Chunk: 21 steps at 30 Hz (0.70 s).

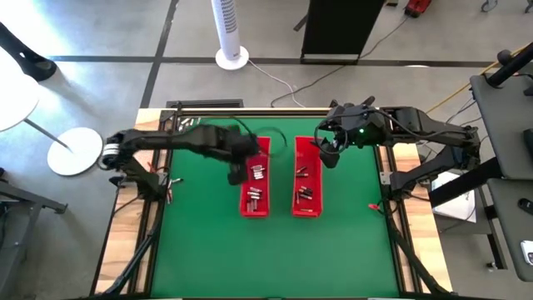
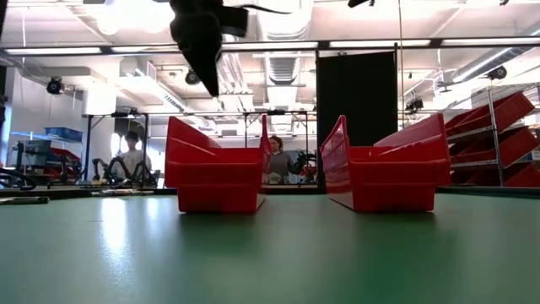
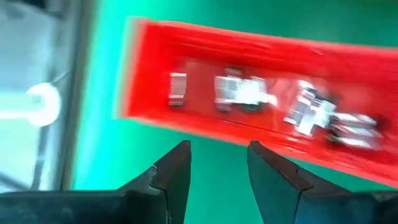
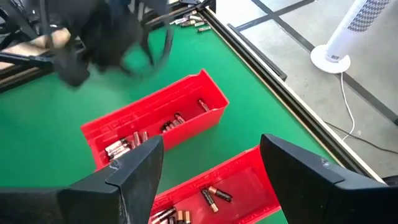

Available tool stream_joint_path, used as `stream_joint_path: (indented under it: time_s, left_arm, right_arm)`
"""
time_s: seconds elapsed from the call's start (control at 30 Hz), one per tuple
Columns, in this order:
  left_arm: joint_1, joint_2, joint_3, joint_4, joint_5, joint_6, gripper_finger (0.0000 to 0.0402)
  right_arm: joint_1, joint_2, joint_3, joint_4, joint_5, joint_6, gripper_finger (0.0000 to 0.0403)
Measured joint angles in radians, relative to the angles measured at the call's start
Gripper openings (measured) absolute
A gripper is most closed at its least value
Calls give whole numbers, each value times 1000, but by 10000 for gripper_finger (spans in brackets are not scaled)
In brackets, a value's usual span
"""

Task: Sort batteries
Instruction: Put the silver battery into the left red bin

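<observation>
batteries [image 1: 256, 173] in tray just beside left tool [image 1: 237, 175]; both tools open, empty.

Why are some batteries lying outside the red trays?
A few loose batteries lie on the green mat at the table's edge, apart from both red trays. They look left out of the sorting. Nothing else seems spilled or broken.

Two trays side by side mid-table, left tray [image 1: 255, 202], right tray [image 1: 306, 202], batteries [image 1: 257, 173] in both
</observation>
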Motion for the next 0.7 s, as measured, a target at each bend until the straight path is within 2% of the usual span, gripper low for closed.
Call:
stream_joint_path:
  time_s: [0.17,0.37,0.43,0.5,0.6,0.7]
  left_arm:
    - [163,-126,-59,11,-54,-151,137]
    - [402,-213,-271,115,-77,-465,137]
    - [472,-214,-345,156,-76,-465,137]
    - [547,-203,-399,200,-71,-400,137]
    - [673,-164,-441,264,-62,-373,137]
    - [792,-106,-454,327,-48,-371,137]
  right_arm:
    - [0,2,-31,36,26,-4,256]
    - [2,15,-95,102,131,28,236]
    - [2,38,-118,114,131,41,231]
    - [2,60,-123,124,122,32,227]
    - [2,95,-123,141,111,2,226]
    - [2,127,-119,157,47,-15,230]
